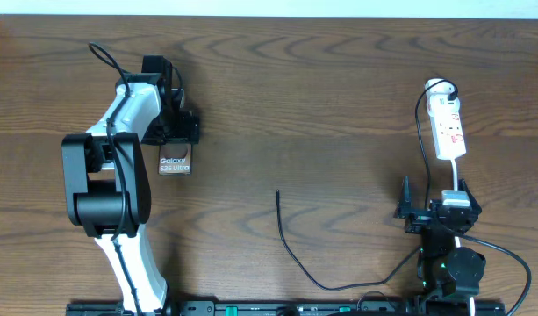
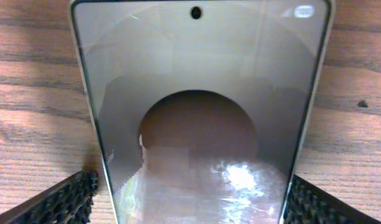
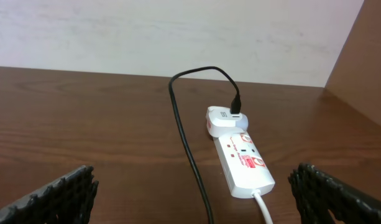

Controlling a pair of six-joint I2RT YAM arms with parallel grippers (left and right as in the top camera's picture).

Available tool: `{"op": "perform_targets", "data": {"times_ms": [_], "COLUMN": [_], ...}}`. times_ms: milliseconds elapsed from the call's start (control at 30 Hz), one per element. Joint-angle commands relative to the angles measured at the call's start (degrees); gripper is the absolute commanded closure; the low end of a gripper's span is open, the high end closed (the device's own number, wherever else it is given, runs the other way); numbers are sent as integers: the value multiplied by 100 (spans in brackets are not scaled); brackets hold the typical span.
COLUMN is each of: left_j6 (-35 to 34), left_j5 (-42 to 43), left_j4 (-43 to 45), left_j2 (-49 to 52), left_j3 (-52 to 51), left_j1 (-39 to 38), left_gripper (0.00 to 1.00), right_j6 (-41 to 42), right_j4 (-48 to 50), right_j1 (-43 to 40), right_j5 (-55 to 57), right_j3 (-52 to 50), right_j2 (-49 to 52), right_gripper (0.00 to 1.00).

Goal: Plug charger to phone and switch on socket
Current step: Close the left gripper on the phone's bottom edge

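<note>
— What is seen at the left?
— The phone (image 1: 175,161) is laid flat on the table (image 1: 339,105), screen up, with white lettering shown. Its far end is covered by the left gripper (image 2: 193,199).
— How are those jaws set?
— They are spread wide, with one finger (image 2: 66,199) placed just beside each long edge of the phone. The edges are not pressed yet.
— And in the middle?
— The thin black cable (image 1: 279,211) is laid on the wood, its free tip well apart from the phone. From the tip it is curved back toward the arms' side and off to the right.
— What is found at the right?
— The white power strip (image 1: 448,130) is laid lengthwise, with red marks shown on its face. A black plug (image 3: 235,107) is fitted in a white adapter (image 3: 221,119) at its far end, and a white cord (image 1: 455,171) is led from its near end.
— And the right gripper (image 3: 193,186)?
— It is aimed at the power strip from nearby. Its jaws are opened fully and nothing is gripped.
</note>
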Motion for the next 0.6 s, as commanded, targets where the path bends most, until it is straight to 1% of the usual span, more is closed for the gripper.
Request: {"op": "perform_targets", "data": {"times_ms": [0,233,333,567], "left_j6": [-2,-2,-2,-2], "left_j5": [-15,-15,-15,-15], "left_j4": [-11,-9,-9,-11], "left_j2": [304,304,304,304], "left_j3": [-66,-66,-66,-66], "left_j1": [-13,-13,-13,-13], "left_gripper": [12,14,18,24], "right_j6": [-57,-57,-57,-57], "right_j4": [-20,-20,-17,-20], "right_j1": [2,2,2,2], "right_j5": [-11,-11,-11,-11], "right_j3": [-4,-4,-4,-4], "right_j2": [-28,-28,-28,-28], "right_gripper": [1,1,1,1]}}
